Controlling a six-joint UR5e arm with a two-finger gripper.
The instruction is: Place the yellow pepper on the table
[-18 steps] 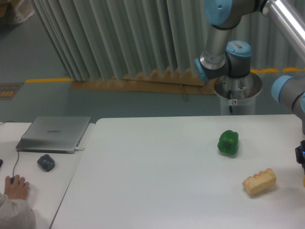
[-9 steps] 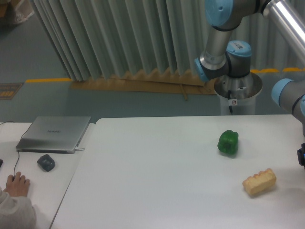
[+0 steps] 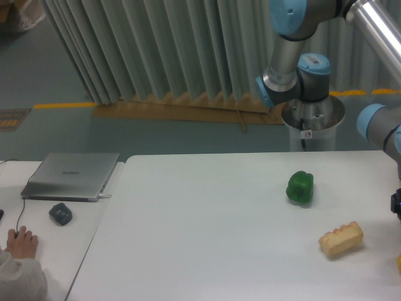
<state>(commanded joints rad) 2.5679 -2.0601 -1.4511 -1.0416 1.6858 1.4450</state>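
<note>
ur5e arm rises from behind the table w/ blue-capped joints, bends at the top and comes back down, wrist section at right edge; gripper out of view; person's hand rests bottom left.

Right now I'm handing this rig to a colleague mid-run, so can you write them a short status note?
Gripper: almost all out of view past the right edge, so open or shut cannot be told.
Yellow pepper: only a sliver shows at the right edge, just below the arm's dark end; whether it is held or resting is unclear.
Table: holds the green pepper and the bread block, apart from each other.
Done: nothing confirmed.
Left: confirm the yellow pepper is set down and released.
</note>
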